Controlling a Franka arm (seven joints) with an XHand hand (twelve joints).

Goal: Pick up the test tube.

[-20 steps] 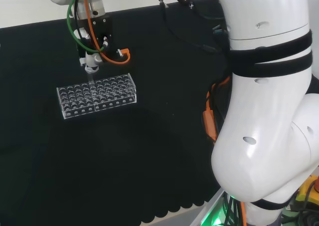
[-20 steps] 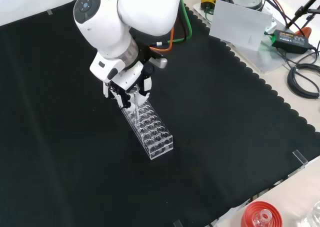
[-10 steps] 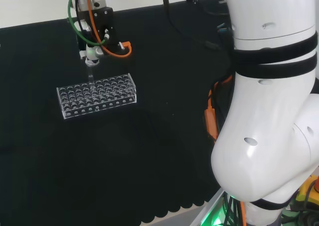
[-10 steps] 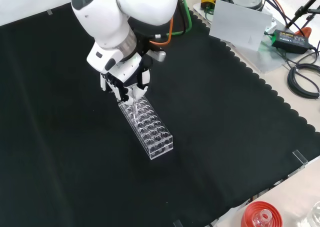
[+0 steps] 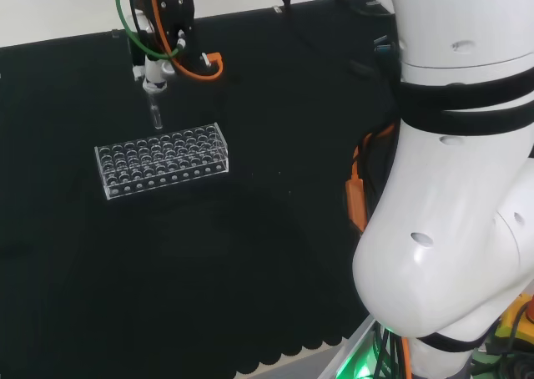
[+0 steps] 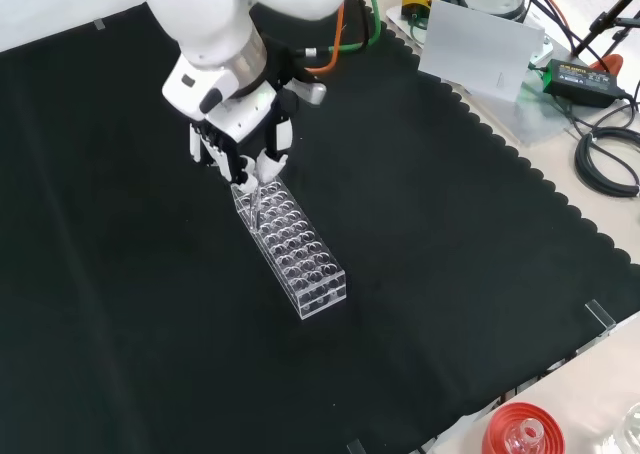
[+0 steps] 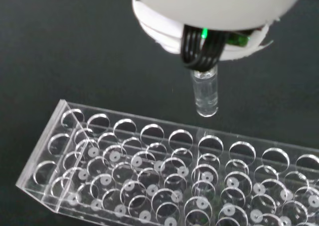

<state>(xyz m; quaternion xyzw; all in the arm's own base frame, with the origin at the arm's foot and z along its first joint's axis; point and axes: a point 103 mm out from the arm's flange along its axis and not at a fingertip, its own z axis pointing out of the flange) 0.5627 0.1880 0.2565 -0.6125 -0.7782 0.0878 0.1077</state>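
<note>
While clear of the rack [image 5: 161,161], robot hand [image 5: 155,68] pinching upright test tube [image 5: 156,114].

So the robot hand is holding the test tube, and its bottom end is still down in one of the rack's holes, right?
Not quite. The robot hand does hold the test tube, but the wrist view shows its bottom end clear above the rack, not in a hole.
</note>
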